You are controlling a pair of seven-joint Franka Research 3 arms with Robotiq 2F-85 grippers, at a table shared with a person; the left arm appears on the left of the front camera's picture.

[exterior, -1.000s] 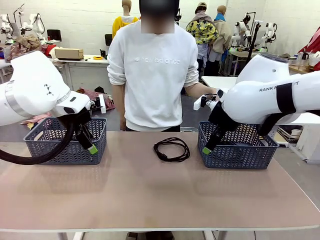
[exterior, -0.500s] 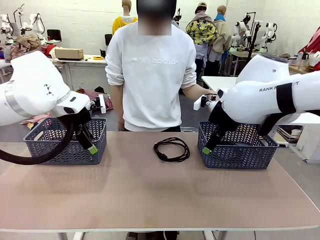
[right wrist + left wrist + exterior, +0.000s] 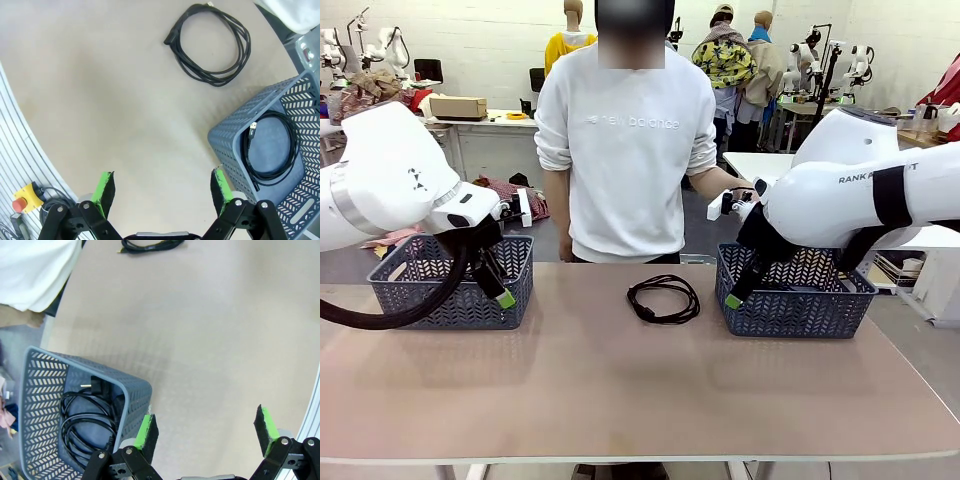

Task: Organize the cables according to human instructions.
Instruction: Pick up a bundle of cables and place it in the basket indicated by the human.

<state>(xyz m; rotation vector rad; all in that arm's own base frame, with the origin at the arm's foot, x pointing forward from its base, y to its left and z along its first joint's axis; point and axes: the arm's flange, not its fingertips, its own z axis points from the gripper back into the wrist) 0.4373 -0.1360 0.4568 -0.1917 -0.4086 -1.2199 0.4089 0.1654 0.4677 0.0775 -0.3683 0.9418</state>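
Counter [image 3: 620,400] carried two grey baskets and one loose coil between them. Person [image 3: 625,150] stood at the far edge, one arm down, the other hand raised near the right claw, giving no visible signal. Left basket [image 3: 430,290] held two or more wound black cables [image 3: 85,415], plug ends showing in the left wrist view. Right basket [image 3: 800,310] held one coiled cable [image 3: 270,150], lying flat on its floor. Remaining cable [image 3: 663,298] lay on the bare counter near the far edge, between the baskets, closer to the right one, touching neither.

Left claw [image 3: 205,432] hung released above the counter just beside the left basket, holding nothing. Right claw [image 3: 162,192] likewise released and holding nothing, poised beside the right basket with the loose coil ahead of it.

Judged step: sorting mostly done, last coil waiting on the person's direction. Next move likely calls for one arm to reach to the coil, close on a bundle of its loops, and carry it to whichever basket is indicated; thin strands could slip or uncoil.
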